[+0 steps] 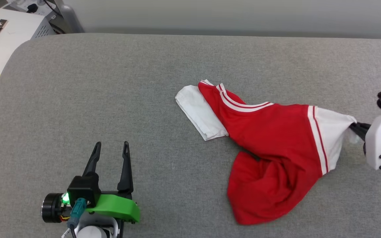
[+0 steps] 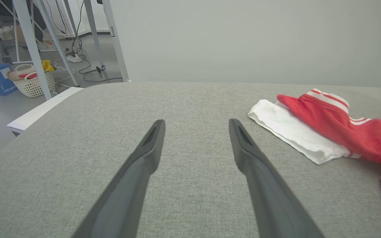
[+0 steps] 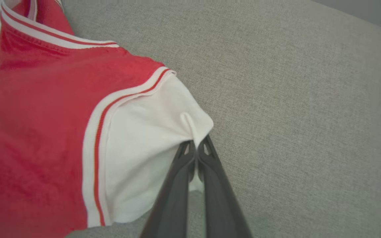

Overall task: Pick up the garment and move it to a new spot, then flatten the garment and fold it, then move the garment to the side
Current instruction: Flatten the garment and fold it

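**Right gripper pinching a sleeve of the garment on the grey table**

We see the garment (image 1: 270, 138), a red jersey T-shirt, lying crumpled on the grey padded table (image 1: 111, 82), right of the table's middle and reaching toward its right edge. One white sleeve (image 1: 200, 112) lies flat at the end of the garment nearest the table's middle, with the striped collar trim (image 1: 240, 104) just beside it. The red body bunches into folds toward the near edge. The other white sleeve (image 1: 331, 138), bordered by a red-and-white stripe, is drawn out to a point toward the right edge.

The right gripper (image 3: 195, 145) has its two dark fingers pressed together on the tip of that sleeve; in the right wrist view we note a small ridge of white cloth (image 3: 189, 124) gathered just above the fingertips.

The left gripper (image 1: 111, 145) sits near the near edge, left of the middle and well apart from the garment. Its fingers stand spread and hold nothing; in the left wrist view bare grey fabric shows between them (image 2: 196, 122).

Beyond the far left corner we see a white case (image 1: 2, 43).
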Motion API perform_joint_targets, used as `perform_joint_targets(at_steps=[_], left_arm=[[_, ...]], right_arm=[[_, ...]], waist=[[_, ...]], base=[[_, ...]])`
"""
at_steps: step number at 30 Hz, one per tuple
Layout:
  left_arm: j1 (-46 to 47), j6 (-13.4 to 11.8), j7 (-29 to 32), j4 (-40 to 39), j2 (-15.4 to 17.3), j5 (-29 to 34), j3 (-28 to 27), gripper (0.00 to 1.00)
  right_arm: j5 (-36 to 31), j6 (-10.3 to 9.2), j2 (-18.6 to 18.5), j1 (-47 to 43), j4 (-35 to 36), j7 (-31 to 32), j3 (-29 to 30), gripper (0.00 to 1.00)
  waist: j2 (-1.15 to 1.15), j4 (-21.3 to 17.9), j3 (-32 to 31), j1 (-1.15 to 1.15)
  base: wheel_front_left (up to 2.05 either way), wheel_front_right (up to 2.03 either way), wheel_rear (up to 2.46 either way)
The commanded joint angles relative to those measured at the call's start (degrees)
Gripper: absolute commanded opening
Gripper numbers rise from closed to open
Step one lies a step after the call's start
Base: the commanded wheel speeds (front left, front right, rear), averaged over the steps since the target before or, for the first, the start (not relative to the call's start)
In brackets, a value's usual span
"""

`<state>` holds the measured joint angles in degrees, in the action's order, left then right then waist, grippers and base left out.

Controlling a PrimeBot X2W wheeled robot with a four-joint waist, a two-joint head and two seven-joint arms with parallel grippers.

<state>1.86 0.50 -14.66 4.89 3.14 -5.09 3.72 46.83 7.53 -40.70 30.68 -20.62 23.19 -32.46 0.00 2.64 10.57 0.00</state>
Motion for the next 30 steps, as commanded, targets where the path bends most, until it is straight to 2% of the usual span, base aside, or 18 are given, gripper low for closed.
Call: perform_joint_targets(at_steps=[1,8,15,20,21,22,23,30], left_arm=[[0.94,-0.26,-0.34,-0.23,-0.26,-0.07,0.08,1.0],[2.18,-0.04,-0.34,-0.08,-0.26,0.02,0.21,1.0],[3.21,-0.12,-0.34,0.14,-0.26,-0.32,0.87,1.0],[3.47,-0.29,-0.34,0.81,-0.26,-0.48,1.23,1.0],[3.36,-0.34,-0.34,0.97,-0.26,-0.46,1.16,1.0],[3.25,-0.38,-0.34,1.09,-0.26,-0.43,1.07,1.0],[3.07,-0.4,-0.34,1.22,-0.26,-0.36,0.95,1.0],[1.09,-0.11,-0.34,1.39,-0.26,0.56,-0.63,1.0]], right_arm=[[0.46,-0.04,-0.6,1.26,-0.39,0.67,0.59,0.0],[-3.05,-0.04,-2.53,5.04,-8.16,2.58,3.42,0.0],[-4.93,-0.04,1.74,5.56,-21.89,3.13,5.27,0.0],[-4.66,-0.04,4.51,4.97,-26.82,0.69,5.69,0.0],[-4.82,-0.04,4.64,5.04,-27.03,-0.9,5.72,0.16],[-4.97,-0.04,4.62,5.11,-27.12,-2.37,5.8,0.44],[-5.32,-0.04,4.42,5.2,-27.22,-4.45,5.95,1.0],[-8.13,-0.04,3.57,4.01,-24.15,-17.87,7.52,1.0]], waist=[[0.0,0.37,0.87,0.0],[0.0,1.85,3.18,0.0],[0.0,3.06,4.8,0.0],[0.0,3.41,4.29,0.0],[0.0,3.33,3.93,0.0],[0.0,3.24,3.57,0.0],[0.0,3.15,3.02,0.0],[0.0,1.69,-0.92,0.0]], base=[[0.0,0.0,0.0],[0.0,0.0,0.0],[0.0,0.0,0.0],[0.0,0.0,0.0],[0.0,0.0,0.0],[0.0,0.0,0.0],[0.0,0.0,0.0],[0.0,0.0,0.0]])
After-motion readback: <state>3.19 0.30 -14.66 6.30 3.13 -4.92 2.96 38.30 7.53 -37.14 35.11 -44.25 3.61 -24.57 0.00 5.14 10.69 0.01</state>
